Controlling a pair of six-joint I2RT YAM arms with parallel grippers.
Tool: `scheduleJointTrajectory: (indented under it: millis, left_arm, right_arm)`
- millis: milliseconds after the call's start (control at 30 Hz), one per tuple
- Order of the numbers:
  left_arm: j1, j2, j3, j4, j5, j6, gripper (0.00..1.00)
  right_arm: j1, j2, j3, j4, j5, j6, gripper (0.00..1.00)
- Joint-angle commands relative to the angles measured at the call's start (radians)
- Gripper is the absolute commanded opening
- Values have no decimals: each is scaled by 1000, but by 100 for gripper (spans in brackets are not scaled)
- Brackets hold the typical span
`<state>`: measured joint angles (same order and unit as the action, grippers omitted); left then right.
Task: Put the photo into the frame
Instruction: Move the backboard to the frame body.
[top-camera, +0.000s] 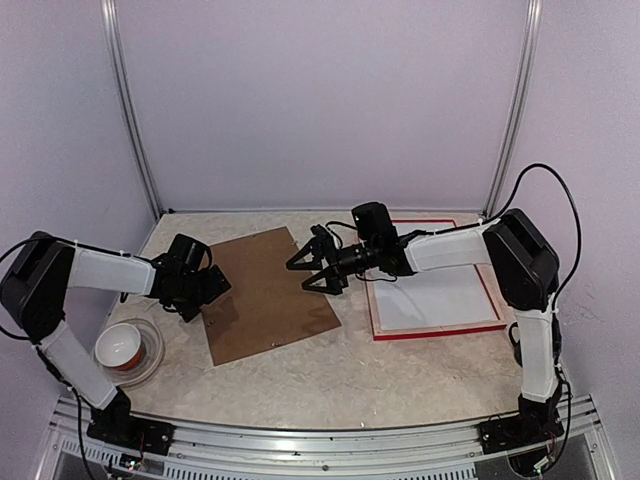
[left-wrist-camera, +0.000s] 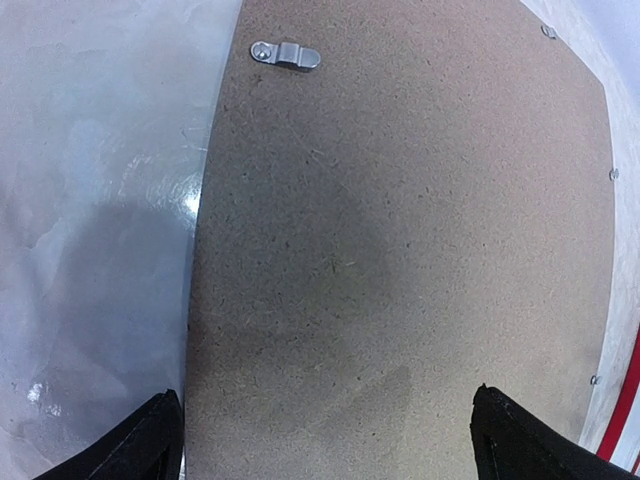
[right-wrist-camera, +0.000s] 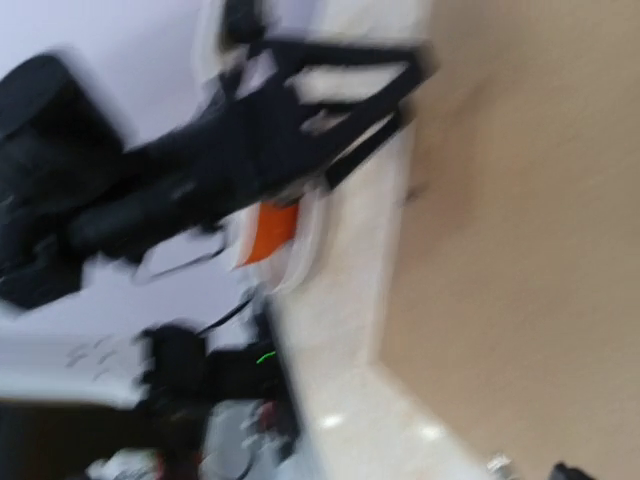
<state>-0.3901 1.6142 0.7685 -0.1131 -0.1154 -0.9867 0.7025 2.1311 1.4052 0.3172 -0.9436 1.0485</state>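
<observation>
Left claw is noted open and empty over the brown board, at its left edge. Right claw is noted likewise, over its right edge.

Open desk lies along the lower middle; the brown board fills centre left, the frame the right, a cup the lower left.

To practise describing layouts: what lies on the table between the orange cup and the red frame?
The top view shows a brown backing board lying flat between the cup and the frame, both arms' open jaws hanging over its side edges.
</observation>
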Motion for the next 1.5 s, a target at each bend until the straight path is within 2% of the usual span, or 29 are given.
scheduleJointTrajectory:
  millis: [0, 67, 233, 333, 567, 1033, 1467]
  left_arm:
    - [-10, 53, -53, -78, 101, -21, 99]
    - [-7, 38, -51, -77, 96, -20, 99]
    - [7, 12, -48, -82, 92, -14, 99]
    - [12, 6, -48, -82, 91, -14, 99]
    - [41, -4, -49, -87, 82, -5, 99]
    - [73, -9, -48, -80, 52, 16, 99]
    - [85, 63, -29, -26, 68, 26, 99]
  right_arm:
    - [-11, -16, 184, -435, 253, -275, 99]
    - [-25, 1, 232, -518, 359, -315, 99]
    - [-74, 45, 227, -455, 356, -288, 99]
    - [-80, 98, 298, -519, 398, -316, 99]
    - [-90, 185, 365, -549, 431, -324, 96]
    - [-101, 275, 352, -437, 290, -241, 96]
    - [-96, 259, 282, -285, 193, -150, 96]
